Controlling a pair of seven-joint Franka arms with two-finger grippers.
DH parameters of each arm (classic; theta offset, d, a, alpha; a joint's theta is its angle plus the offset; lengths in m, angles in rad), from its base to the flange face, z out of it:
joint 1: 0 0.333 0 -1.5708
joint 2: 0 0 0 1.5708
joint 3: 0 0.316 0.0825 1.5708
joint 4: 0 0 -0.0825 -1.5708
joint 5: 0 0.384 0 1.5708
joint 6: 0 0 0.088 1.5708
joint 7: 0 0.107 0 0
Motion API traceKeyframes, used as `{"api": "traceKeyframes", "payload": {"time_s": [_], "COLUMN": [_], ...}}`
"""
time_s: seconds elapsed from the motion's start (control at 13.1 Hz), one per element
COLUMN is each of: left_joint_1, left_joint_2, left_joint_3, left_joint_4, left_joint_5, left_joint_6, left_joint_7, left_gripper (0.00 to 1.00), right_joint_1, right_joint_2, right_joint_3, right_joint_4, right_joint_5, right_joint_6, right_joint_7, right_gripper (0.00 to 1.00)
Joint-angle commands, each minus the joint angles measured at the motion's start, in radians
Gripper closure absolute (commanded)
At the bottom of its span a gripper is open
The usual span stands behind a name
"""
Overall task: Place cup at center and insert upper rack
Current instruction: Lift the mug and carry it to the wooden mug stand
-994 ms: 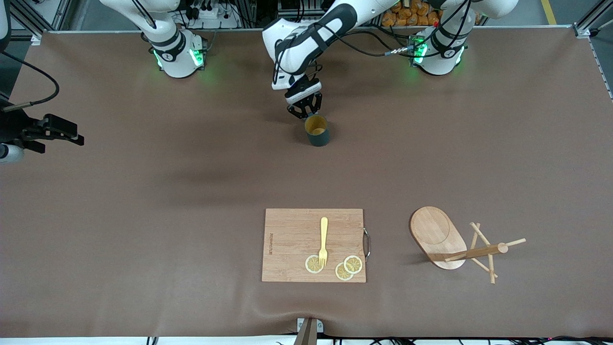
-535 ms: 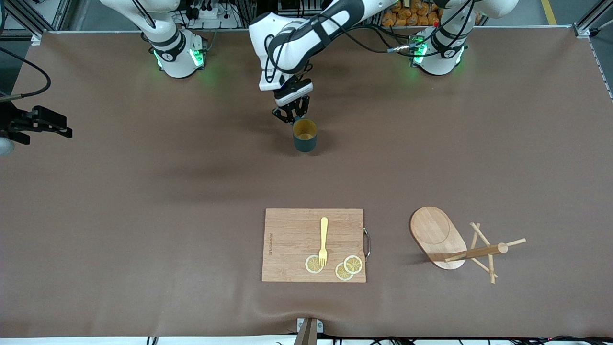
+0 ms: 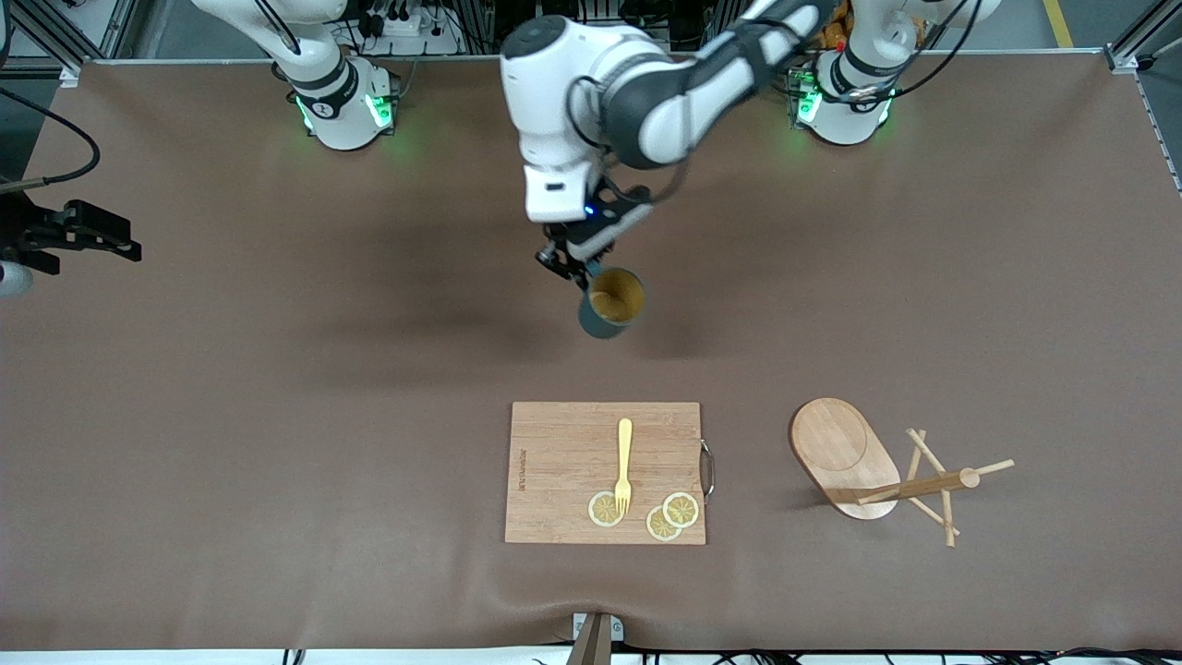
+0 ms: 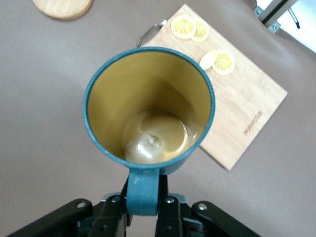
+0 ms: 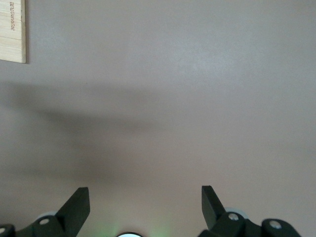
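Observation:
The cup [image 3: 611, 300], dark teal with a yellowish inside, hangs slightly tilted in the air over the middle of the table. My left gripper [image 3: 574, 264] is shut on its loop handle. In the left wrist view the cup [image 4: 148, 106] shows its open mouth, and the handle is pinched in the left gripper [image 4: 145, 207]. The upper rack [image 3: 910, 487], a light wooden mug tree, lies tipped on its side toward the left arm's end of the table, near the front camera. My right gripper [image 3: 125, 247] waits open and empty at the right arm's end; the right wrist view shows the right gripper [image 5: 144, 197] over bare table.
A wooden cutting board [image 3: 605, 471] lies nearer to the front camera than the cup, carrying a yellow fork [image 3: 624, 462] and lemon slices [image 3: 669, 515]. Its metal handle [image 3: 708, 469] faces the mug tree. A brown mat [image 3: 277, 416] covers the table.
The left arm has lifted the cup by its handle and carried it toward the front camera, nearer the table's middle. The right gripper drew back slightly toward the table's end.

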Motion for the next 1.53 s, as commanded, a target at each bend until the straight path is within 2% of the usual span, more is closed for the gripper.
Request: {"api": "traceKeyframes", "payload": {"time_s": [0.0, 0.23, 0.38, 0.61, 0.76, 1.07, 1.45], "left_joint_1": [0.138, 0.325, 0.441, 0.585, 0.672, 0.771, 0.844], "left_joint_2": [-0.07, -0.121, -0.121, -0.121, -0.121, -0.115, -0.066], "left_joint_3": [-0.013, -0.013, -0.013, -0.013, -0.011, -0.01, -0.008], "left_joint_4": [0.008, 0.009, 0.021, 0.023, 0.023, 0.015, 0.006], "left_joint_5": [-0.128, -0.324, -0.464, -0.662, -0.82, -1.056, -1.182], "left_joint_6": [-0.003, -0.003, -0.003, -0.003, -0.007, -0.055, -0.168], "left_joint_7": [0.21, 0.511, 0.67, 0.849, 0.935, 1.001, 1.116], "left_gripper": [1.0, 1.0, 1.0, 1.0, 1.0, 1.0, 1.0], "right_joint_1": [0.001, 0.002, 0.002, 0.002, 0.005, 0.043, 0.048], "right_joint_2": [-0.015, -0.042, -0.062, -0.1, -0.116, -0.111, -0.094], "right_joint_3": [0.003, 0.004, 0.004, 0.004, 0.004, 0.004, 0.004], "right_joint_4": [0.006, 0.008, 0.008, 0.006, -0.003, -0.009, -0.023], "right_joint_5": [-0.009, -0.009, -0.007, -0.002, -0.002, -0.002, -0.002], "right_joint_6": [-0.014, -0.034, -0.075, -0.149, -0.146, -0.095, -0.083], "right_joint_7": [-0.001, 0.001, 0.001, 0.002, 0.007, 0.107, 0.108], "right_gripper": [0.0, 0.0, 0.0, 0.0, 0.0, 0.0, 0.0]}}
